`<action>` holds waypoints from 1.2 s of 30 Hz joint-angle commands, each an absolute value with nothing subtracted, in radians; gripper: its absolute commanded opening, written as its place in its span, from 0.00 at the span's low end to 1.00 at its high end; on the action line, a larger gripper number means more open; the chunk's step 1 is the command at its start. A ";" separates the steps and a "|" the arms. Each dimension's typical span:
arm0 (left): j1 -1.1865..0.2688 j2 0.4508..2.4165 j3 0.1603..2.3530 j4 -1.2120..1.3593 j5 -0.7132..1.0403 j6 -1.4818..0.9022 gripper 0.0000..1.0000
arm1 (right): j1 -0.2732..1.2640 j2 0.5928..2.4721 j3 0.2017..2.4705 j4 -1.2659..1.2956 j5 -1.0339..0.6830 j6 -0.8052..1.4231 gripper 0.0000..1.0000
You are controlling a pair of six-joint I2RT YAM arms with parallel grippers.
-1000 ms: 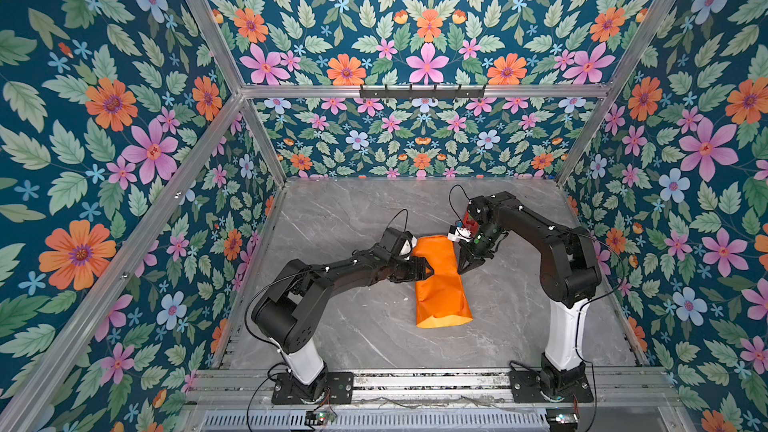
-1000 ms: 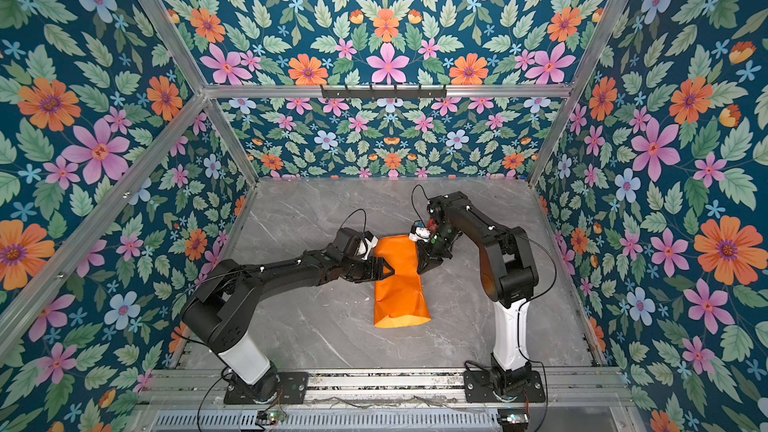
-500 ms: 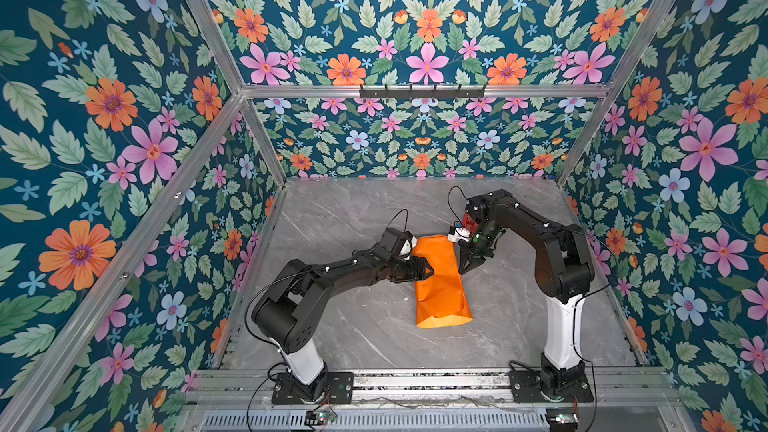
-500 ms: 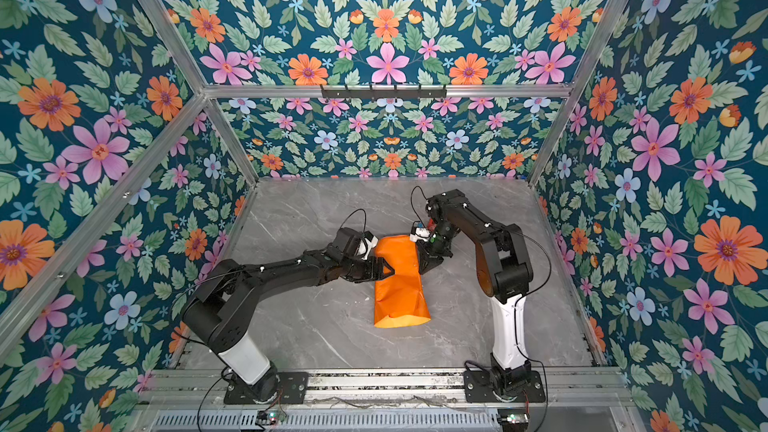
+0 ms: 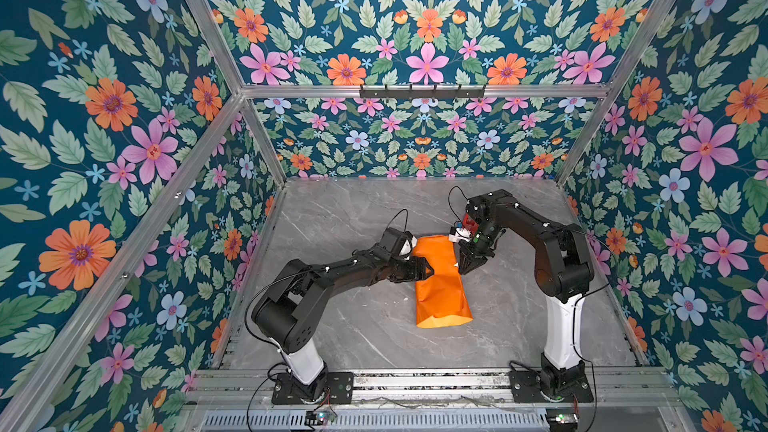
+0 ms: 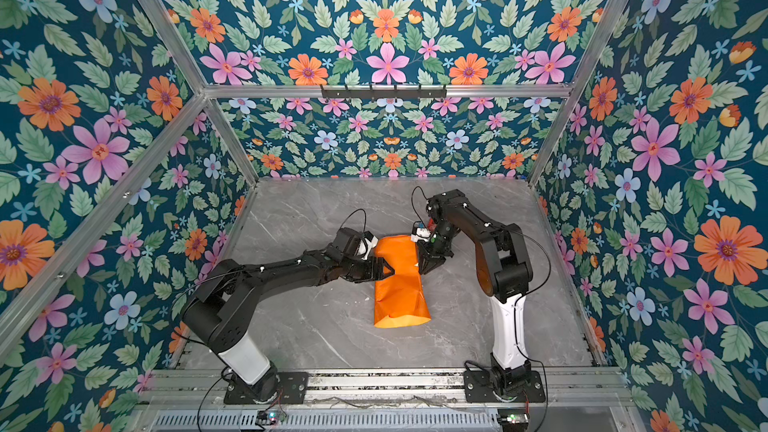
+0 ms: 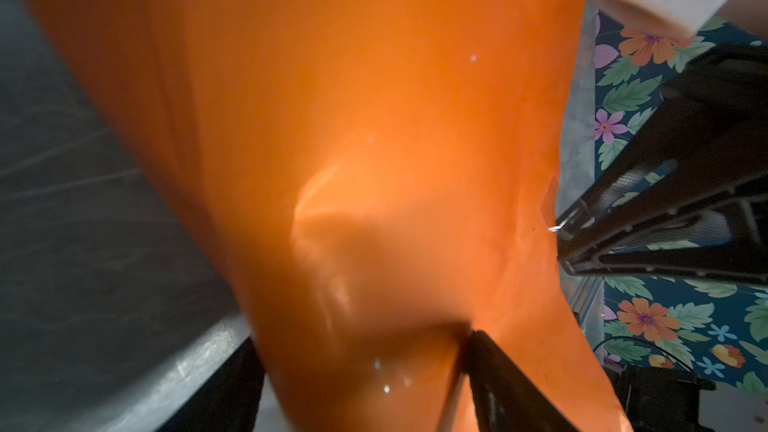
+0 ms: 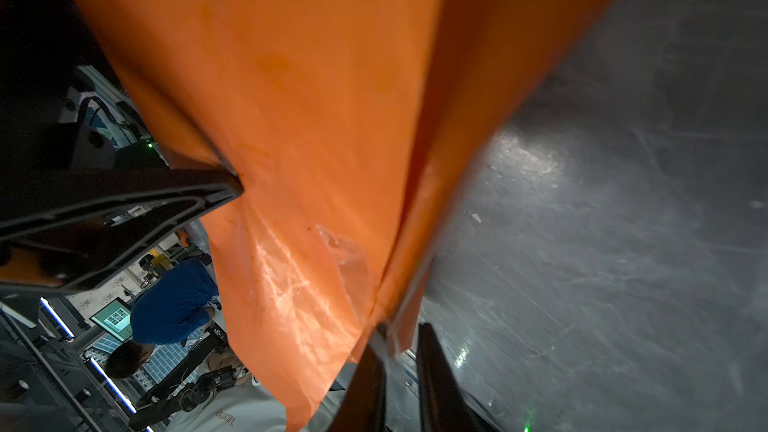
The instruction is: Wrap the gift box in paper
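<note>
**Right tool starts to release the fold; bundle held by the left**

Across the last second almost nothing is seen to move in both top views: the paper [image 5: 441,284] lies as a long orange bundle at the centre of the grey surface [image 5: 353,209], and the left tool [image 5: 422,270] stays clamped at its left edge. The one change is at the right tool [image 5: 465,264]. It was closed tight a moment ago, and its jaws have begun to part at the bundle's upper right edge. This is judged to be the release of a finished fold along the long seam. The lower end of the bundle still gapes like a tube, so the end folds appear to be left to do.

The gift box is not seen in any view and is presumed to be inside the paper.

The right wrist view shows what the top views cannot. The fingers [image 8: 370,371] stand narrowly apart at the bottom centre of the frame, with a fold edge at their tips. Whether that edge is still pinched cannot be told. A translucent, tape-like patch [image 8: 345,251] is also seen on the paper there.

In the left wrist view the paper fills the space between widely spread jaws, with a rounded bulge at mid-frame, possibly a box corner.
</note>
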State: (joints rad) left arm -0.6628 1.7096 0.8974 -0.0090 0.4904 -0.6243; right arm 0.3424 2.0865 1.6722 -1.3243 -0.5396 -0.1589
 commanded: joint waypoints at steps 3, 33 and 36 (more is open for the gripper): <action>-0.661 1.729 0.887 -0.163 0.339 -0.600 0.77 | 0.345 2.077 1.643 -1.313 -0.488 -0.144 0.26; -0.660 1.735 0.891 -0.159 0.341 -0.601 0.76 | 0.248 1.897 1.429 -1.158 -0.503 -0.061 0.60; -0.660 1.735 0.890 -0.157 0.342 -0.601 0.77 | 0.235 1.860 1.383 -1.128 -0.502 -0.041 0.60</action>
State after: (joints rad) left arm -0.6609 1.7161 0.9009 -0.0116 0.4957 -0.6216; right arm 0.2394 1.8832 1.4067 -1.1557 -0.4950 -0.0689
